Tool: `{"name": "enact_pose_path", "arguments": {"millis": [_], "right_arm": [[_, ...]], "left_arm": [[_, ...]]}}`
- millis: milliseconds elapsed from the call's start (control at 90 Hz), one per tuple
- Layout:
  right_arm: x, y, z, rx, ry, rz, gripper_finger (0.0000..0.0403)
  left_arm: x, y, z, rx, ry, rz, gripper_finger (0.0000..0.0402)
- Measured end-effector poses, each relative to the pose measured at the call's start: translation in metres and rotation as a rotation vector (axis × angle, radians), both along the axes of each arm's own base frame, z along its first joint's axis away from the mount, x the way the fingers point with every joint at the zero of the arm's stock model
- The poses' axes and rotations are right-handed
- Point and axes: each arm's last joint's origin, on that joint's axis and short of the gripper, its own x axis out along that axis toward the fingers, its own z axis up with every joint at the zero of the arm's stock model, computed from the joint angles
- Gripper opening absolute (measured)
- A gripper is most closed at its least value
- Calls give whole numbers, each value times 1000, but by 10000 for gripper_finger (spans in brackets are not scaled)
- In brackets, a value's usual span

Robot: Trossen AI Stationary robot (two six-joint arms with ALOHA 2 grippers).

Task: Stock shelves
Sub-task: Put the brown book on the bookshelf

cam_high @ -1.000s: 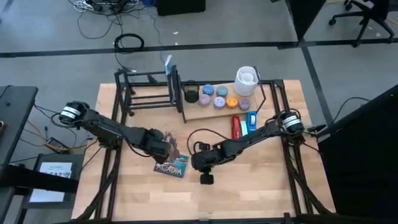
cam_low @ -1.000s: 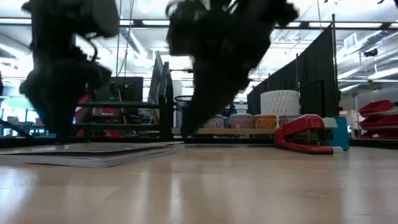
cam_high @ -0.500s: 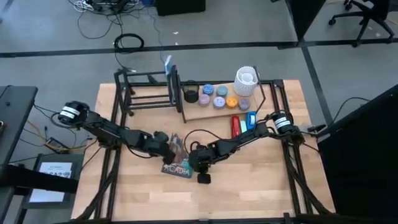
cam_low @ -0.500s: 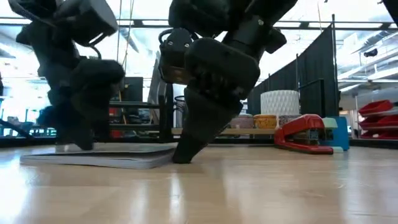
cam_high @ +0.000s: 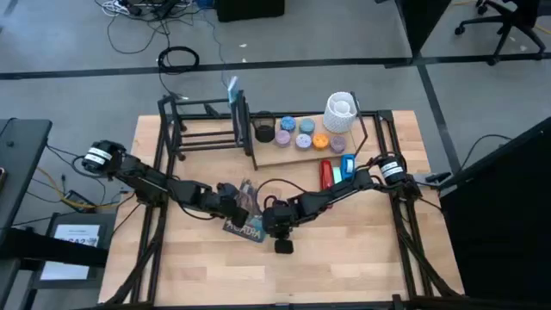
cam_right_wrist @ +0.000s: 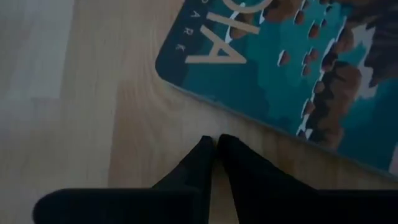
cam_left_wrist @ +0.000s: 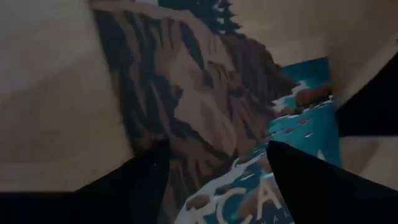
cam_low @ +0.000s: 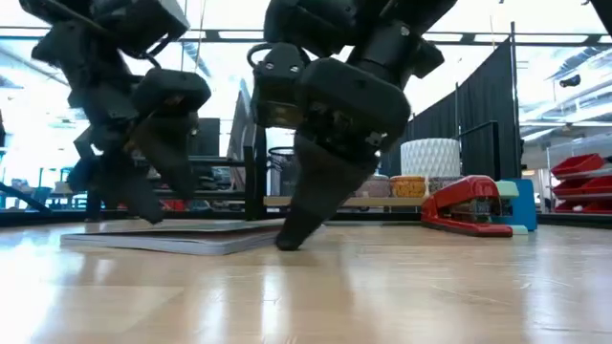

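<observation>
Teal and brown, the book [cam_high: 243, 217] lies flat on the table [cam_high: 344, 258] near its middle, well apart from the shelves [cam_high: 215, 127] at the far edge. The left end effector [cam_left_wrist: 214, 163] stands over the cover with its fingers spread wide, one on each side of the cliff picture, tips low on the book. The right end effector [cam_right_wrist: 215, 149] has its fingers pressed together into a thin wedge, touching bare wood just beside the book's edge.

The step in hand looks like prying a flat book off the table. To do it well, the right wedge should slide low along the wood and under the nearest edge, while the left one bears lightly on the cover so the book does not skate away. Once an edge lifts, the left fingers can close across it. The barred section of the shelves, on the left, looks the fitting place for it, stood upright.
</observation>
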Motion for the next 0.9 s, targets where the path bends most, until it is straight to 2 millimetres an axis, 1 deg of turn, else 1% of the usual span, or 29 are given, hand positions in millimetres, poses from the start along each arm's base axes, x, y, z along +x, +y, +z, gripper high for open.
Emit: {"name": "enact_pose_path", "arguments": {"millis": [111, 200, 300, 378, 444, 556, 744, 900], "right_arm": [[-5, -1, 8, 7, 25, 8, 20], [-5, -7, 9, 26, 43, -1, 20], [-2, -17, 5, 15, 49, -26, 20], [0, -26, 4, 22, 42, -43, 20], [4, -34, 0, 30, 30, -50, 20], [7, -42, -1, 34, 11, -48, 20], [9, -45, -1, 25, -19, -31, 20], [7, -46, -5, 20, -29, -13, 20]], "left_arm": [[0, 0, 4, 9, 41, -10, 251], [0, 0, 4, 7, 52, -24, 245], [-7, 5, -1, 60, 116, 1, 238], [-9, 10, -7, 81, 118, 20, 235], [-11, 13, -13, 76, 102, 31, 234], [-12, 17, -23, 43, 26, 50, 234], [-11, 21, -39, -3, -134, 104, 234], [-8, 21, -45, -25, -158, 137, 234]]}}
